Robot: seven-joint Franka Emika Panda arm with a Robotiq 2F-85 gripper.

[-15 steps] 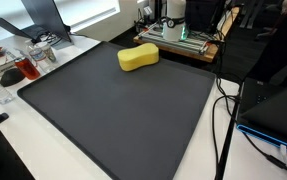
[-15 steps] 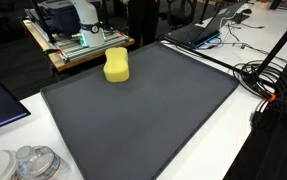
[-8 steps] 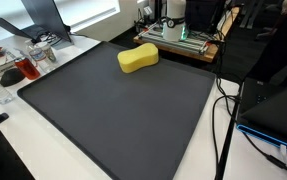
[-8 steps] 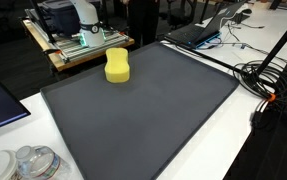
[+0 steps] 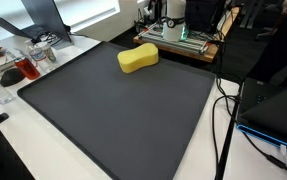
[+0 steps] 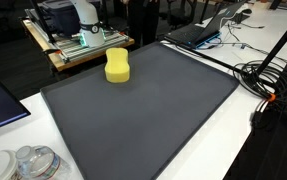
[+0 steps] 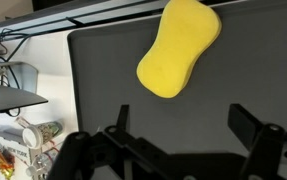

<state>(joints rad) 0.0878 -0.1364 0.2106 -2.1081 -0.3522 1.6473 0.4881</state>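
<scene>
A yellow peanut-shaped sponge (image 5: 138, 58) lies near the far edge of a dark grey mat (image 5: 123, 110); it shows in both exterior views (image 6: 117, 67). In the wrist view the sponge (image 7: 179, 48) lies above and ahead of my gripper (image 7: 183, 125). The gripper's two fingers are spread wide apart over bare mat (image 7: 103, 90), with nothing between them. The gripper does not show in the exterior views.
A clear container with red items (image 5: 21, 66) and a folder stand beside the mat. A wooden cart with equipment (image 6: 78, 40) stands behind the mat. A laptop (image 6: 198, 30) and cables (image 6: 268, 75) lie at one side. Plastic lids (image 6: 28, 162) sit near a corner.
</scene>
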